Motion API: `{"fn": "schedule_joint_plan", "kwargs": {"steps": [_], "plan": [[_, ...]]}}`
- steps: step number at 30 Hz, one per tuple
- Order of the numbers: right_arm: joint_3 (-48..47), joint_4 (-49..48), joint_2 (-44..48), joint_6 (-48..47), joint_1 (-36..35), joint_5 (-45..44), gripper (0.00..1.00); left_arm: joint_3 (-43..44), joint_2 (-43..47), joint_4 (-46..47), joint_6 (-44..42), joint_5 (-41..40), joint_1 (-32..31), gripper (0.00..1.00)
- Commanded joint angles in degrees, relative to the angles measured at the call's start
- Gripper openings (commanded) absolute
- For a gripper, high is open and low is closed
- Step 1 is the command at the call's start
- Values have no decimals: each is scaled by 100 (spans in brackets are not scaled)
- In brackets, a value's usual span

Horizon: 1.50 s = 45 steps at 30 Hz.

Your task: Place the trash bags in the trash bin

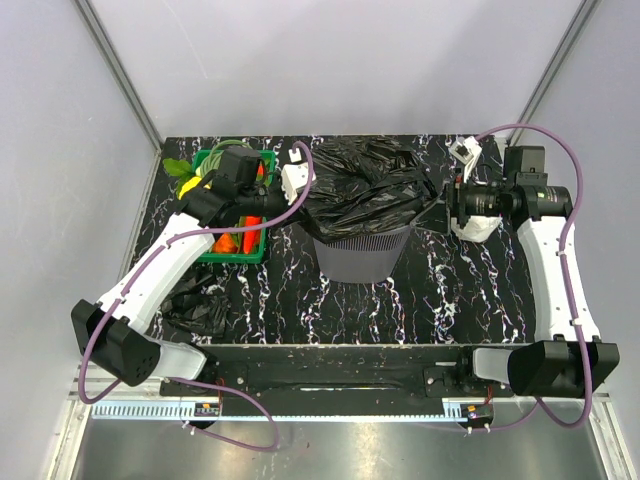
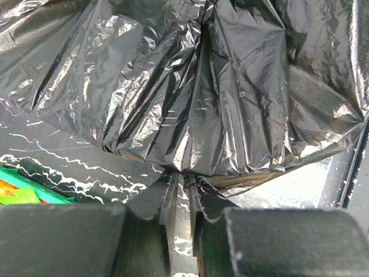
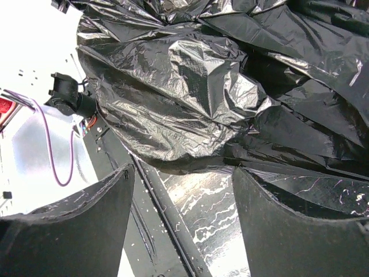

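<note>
A large black trash bag [image 1: 365, 185] lies crumpled over the mouth of the grey mesh trash bin [image 1: 360, 255] at mid-table. My left gripper [image 1: 303, 188] is at the bag's left edge. In the left wrist view its jaws [image 2: 184, 176] are pinched together on a fold of the film [image 2: 196, 104]. My right gripper [image 1: 433, 215] is at the bag's right side, open. The right wrist view shows the bag [image 3: 190, 98] just beyond its fingertips [image 3: 183, 169], with nothing between them. A second, bunched trash bag [image 1: 195, 305] lies on the table at the near left.
A green crate [image 1: 235, 205] with vegetables stands behind the left arm, and its corner shows in the left wrist view [image 2: 29, 193]. A white roll [image 1: 475, 225] sits under the right wrist. The table is black marble-patterned [image 1: 440, 290].
</note>
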State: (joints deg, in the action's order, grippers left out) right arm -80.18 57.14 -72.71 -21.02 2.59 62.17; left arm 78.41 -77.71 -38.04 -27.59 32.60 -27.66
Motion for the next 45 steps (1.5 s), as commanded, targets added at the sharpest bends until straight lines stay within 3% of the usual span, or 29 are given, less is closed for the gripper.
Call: {"fn": "schedule_joint_plan", "kwargs": {"steps": [1,21,45], "plan": [[20,-397,90,238,-109,67,71,192,186,113,-62,-52,-20,17],[169,-450,327,308,-136,-179,16,157,195,113,-97,-34,-20,16],[635,-230,793,89,-136,-144,3,78,336,113,-53,-61,-29,16]]}}
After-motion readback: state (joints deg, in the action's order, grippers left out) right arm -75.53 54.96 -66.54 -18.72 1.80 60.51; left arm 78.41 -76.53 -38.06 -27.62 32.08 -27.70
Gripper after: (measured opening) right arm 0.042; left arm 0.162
